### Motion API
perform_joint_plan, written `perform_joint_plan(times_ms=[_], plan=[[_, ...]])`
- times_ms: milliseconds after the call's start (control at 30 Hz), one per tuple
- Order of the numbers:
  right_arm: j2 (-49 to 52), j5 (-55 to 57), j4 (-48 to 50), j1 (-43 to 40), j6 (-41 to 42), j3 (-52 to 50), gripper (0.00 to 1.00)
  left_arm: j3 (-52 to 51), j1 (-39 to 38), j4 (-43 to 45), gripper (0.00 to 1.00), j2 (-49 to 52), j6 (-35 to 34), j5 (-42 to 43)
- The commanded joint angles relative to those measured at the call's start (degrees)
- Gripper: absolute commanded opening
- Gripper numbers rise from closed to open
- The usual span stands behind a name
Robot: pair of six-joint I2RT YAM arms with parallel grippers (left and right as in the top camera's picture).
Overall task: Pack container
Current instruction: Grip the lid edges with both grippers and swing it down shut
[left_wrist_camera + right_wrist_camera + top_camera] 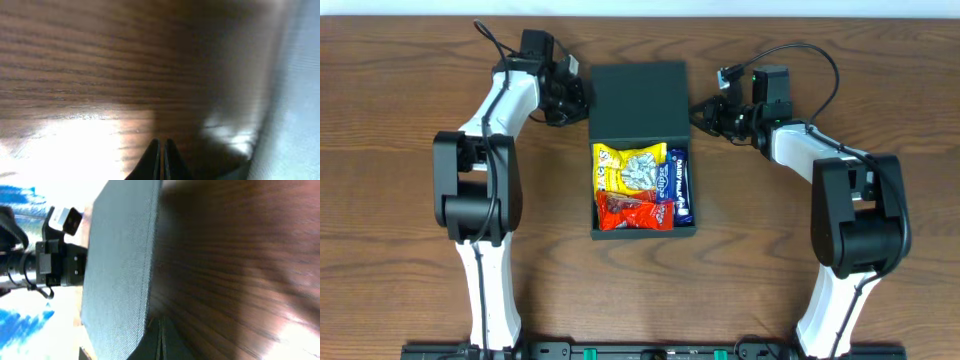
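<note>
Container position: the container point(645, 232) is placed at the middle of the table point(410, 60), between the two arms.
Container lid: the hinged lid point(638, 100) is folded open on the far side of the tray, away from the arm bases. Whether it lies flat on the wood or is raised slightly cannot be told.
Container contents: three snacks are seen inside the tray. A yellow packet point(630, 168) is laid along the far side, a red packet point(635, 212) along the near side, and a blue bar point(680, 185) against the right wall.
Left gripper: the left gripper point(582, 100) is held low at the left edge of the lid. In the left wrist view its fingers point(154, 159) are pressed together with nothing between them, and a strip of bare wood is seen between the tips and the lid point(295, 100).
Right gripper: the right gripper point(700, 110) is held low at the right edge of the lid. In the right wrist view the fingers point(165, 342) are closed on nothing, and the lid edge point(125, 270) is seen just beside them; contact cannot be confirmed.
Arm arrangement: the two grippers are pointed toward each other across the lid. The left gripper point(50, 265) is visible beyond the lid in the right wrist view.
</note>
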Motion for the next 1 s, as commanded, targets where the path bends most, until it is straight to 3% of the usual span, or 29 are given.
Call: perform_joint_plan(times_ms=[0,333,967], plan=[[0.5,-9.0,1.6,0.6,-3.0,0.7,0.02,1.3,-0.7,0.0,0.06,-6.0,3.7,1.7],[-0.5,-14.7,8.2,0.6,-3.0,0.7,0.02,1.3,-0.7,-0.2,0.06,-14.2,5.8,1.2],[-5.4,-20.7,5.8,0.6,-6.8,0.7,0.02,1.3,1.7,-6.8,0.06,-22.7,14.0,0.2]])
